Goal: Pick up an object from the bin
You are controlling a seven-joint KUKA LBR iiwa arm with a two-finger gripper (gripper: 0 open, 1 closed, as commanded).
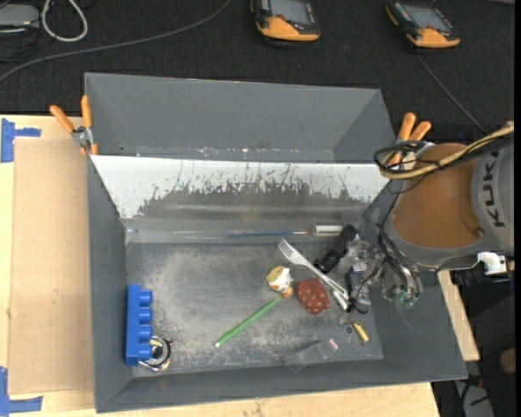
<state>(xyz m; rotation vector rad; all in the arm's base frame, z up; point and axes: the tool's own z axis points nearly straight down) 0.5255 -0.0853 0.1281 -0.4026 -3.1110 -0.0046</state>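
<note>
The end effector (362, 281) sits low at the right end of the bin (243, 137), close against the right wall; whether it is spread or pressed together cannot be told. Nearest it lie a white plastic fork (306, 266), a reddish-brown round lump (313, 298) and a black piece (334, 254). Leftward the floor opens out, with a green stick (247, 322) mid-floor and a blue block (139, 324) along the left wall.

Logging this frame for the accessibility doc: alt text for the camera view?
The arm's claw reaches into the right side of a grey bin, beside a white fork and a red-brown lump. A green stick lies mid-floor; a blue block lies near the left wall.
</note>
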